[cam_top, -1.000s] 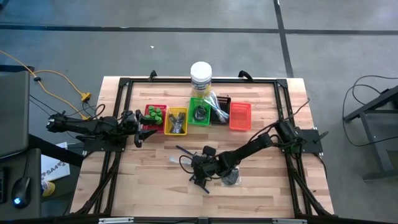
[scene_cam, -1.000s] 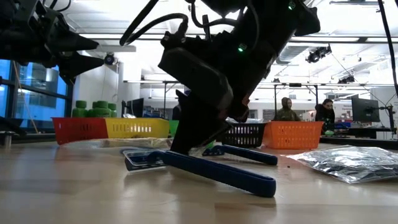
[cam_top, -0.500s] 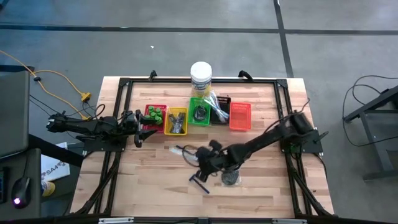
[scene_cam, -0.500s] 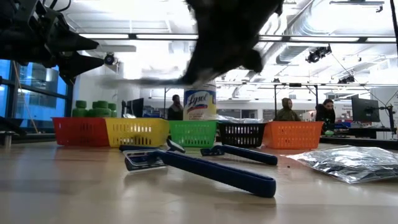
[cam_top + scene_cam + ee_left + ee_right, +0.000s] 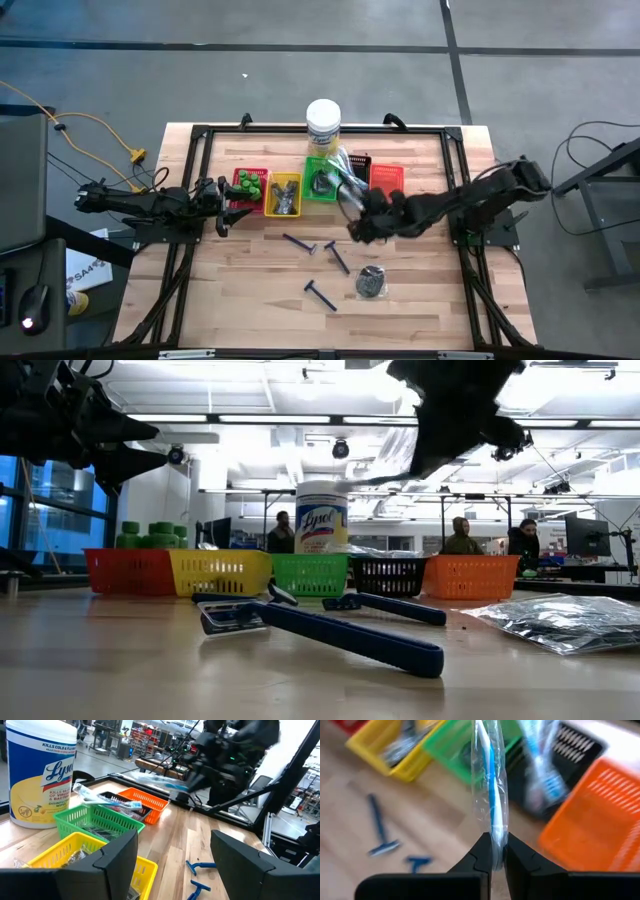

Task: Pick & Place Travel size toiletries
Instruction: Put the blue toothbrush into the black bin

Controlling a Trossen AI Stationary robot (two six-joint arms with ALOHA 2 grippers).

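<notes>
Clear-sleeved stick (image 5: pixel 491 795) pinched in right end effector (image 5: pixel 494 851), above trays.

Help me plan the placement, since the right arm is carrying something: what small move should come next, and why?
Probably carry on toward the black tray and lower there. The right end effector is shut on a clear-sleeved stick, held above the table near the trays, and similar sleeved sticks already lie in that tray.

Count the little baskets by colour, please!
red basket: 1
yellow basket: 1
green basket: 1
black basket: 1
orange basket: 1
Total: 5
</notes>
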